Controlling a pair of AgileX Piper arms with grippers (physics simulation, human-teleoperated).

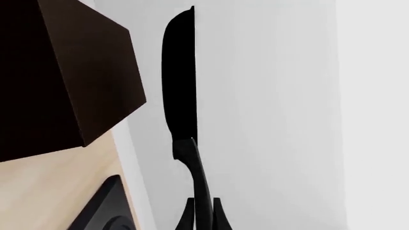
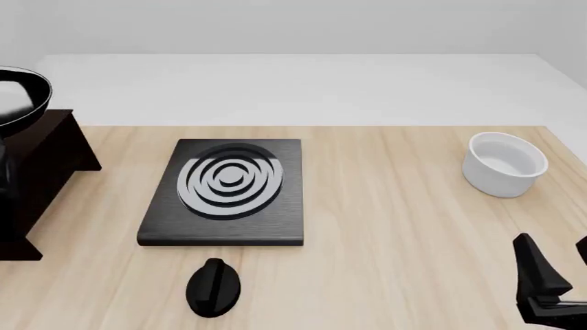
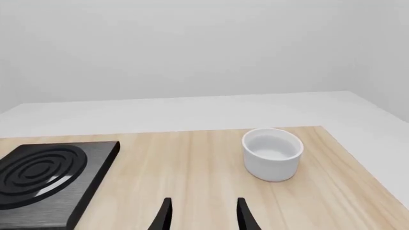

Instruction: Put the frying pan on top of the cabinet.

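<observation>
**A:** What lies nearest?

**B:** At the near right, the right gripper [image 3: 202, 215] hangs above the wooden table [image 2: 394, 227] with its fingers spread and nothing between them. Near the middle of the front edge lies a small black round knob [image 2: 214, 287].

**A:** And beyond that?

**B:** A flat black stove slab [image 2: 227, 192] with white concentric rings sits left of centre. Farther right, near the table's right edge, stands a white bowl [image 2: 504, 163].

**A:** Where is the frying pan?

**B:** At the far left, held in the air. In the front view the frying pan [image 2: 20, 100] shows at the left edge, above the dark brown cabinet [image 2: 41, 172]; I cannot tell whether it touches the top. It is round, shallow and glossy black, with a pale sheen inside.

**A:** Who holds it?

**B:** The left gripper [image 1: 203, 215]. In the left wrist view its fingers pinch the thin black handle, and the pan appears edge-on as a dark sliver beside the cabinet's corner.
</observation>
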